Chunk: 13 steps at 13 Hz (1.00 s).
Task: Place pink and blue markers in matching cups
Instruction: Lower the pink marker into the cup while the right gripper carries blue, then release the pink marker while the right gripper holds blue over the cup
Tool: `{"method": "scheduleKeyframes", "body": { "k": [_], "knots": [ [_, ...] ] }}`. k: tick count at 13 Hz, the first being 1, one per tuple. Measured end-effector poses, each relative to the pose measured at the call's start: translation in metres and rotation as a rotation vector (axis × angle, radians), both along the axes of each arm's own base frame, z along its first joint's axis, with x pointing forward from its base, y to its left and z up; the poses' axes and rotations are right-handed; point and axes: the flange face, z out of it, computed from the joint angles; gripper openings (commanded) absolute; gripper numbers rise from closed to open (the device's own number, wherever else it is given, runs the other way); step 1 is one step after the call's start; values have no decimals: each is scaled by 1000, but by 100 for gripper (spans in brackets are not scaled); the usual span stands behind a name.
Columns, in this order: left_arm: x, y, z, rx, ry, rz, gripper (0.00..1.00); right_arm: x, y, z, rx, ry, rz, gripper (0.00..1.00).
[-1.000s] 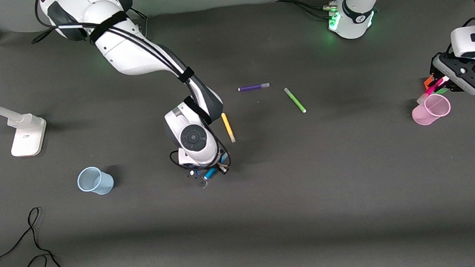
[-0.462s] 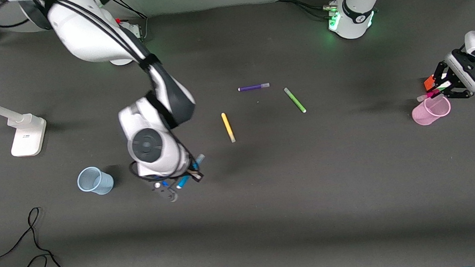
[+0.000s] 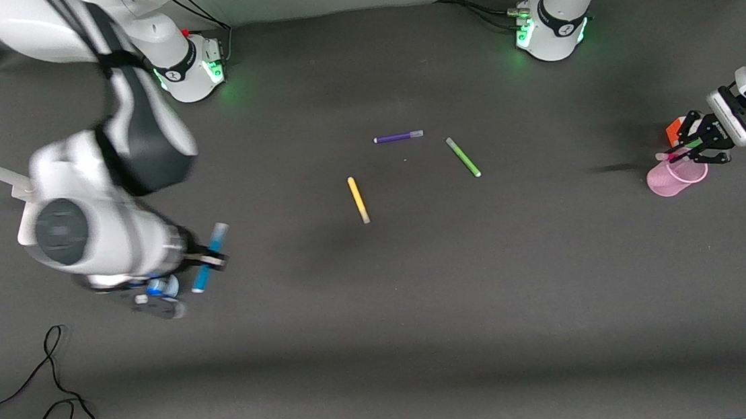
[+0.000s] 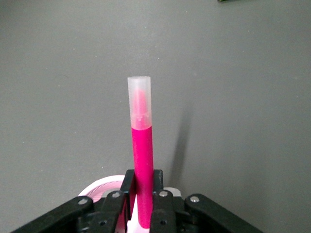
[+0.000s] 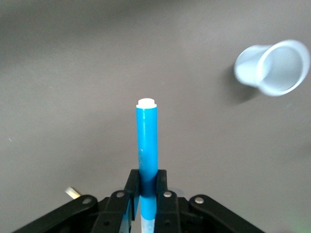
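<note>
The right claw point(image 3: 205, 261) is up over the tabletop point(image 3: 421, 300) toward the right arm's end, its fingers clamped on the blue marker point(image 3: 209, 257), with the pale blue cup point(image 5: 273, 67) showing near it only in the right wrist view. The left claw point(image 3: 691, 146) hangs directly over the pink cup point(image 3: 675, 177) at the left arm's end, clamped on the pink marker point(image 4: 142, 160), whose pale cap points away from the fingers. Three other pens lie loose mid-tabletop, one yellow pen point(image 3: 358, 199), one green pen point(image 3: 463, 157) and one purple pen point(image 3: 398, 137), and I can read no writing on anything.
</note>
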Motion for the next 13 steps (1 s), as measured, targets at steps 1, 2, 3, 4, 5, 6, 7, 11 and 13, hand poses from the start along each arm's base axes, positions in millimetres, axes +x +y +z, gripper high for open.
{"method": "scheduleKeyframes", "body": {
  "k": [1, 2, 3, 4, 5, 6, 7, 11, 13],
  "knots": [
    [2, 3, 0, -1, -12, -5, 0, -1, -32, 10, 15, 13, 49, 12],
    [4, 5, 2, -4, -29, -11, 0, -4, -64, 18, 32, 31, 94, 12],
    [5, 7, 3, -14, -44, -15, 0, -8, -95, 24, 49, 50, 138, 12],
    [6, 8, 2, -29, -49, -20, 29, -11, -124, 28, 67, 67, 184, 12],
    [8, 11, 1, -44, -49, -25, 62, -15, -149, 30, 84, 84, 224, 12],
    [13, 15, 0, -60, -49, -31, 98, -17, -172, 29, 98, 99, 256, 12],
    [18, 20, -2, -76, -46, -36, 99, -19, -190, 27, 113, 110, 290, 12],
    [23, 31, -12, -101, -37, -37, 100, -28, -227, 6, 165, 193, 331, 12],
    [34, 33, 5, -109, -49, -30, 100, -28, -230, -18, 194, 264, 354, 12]
  ]
}}
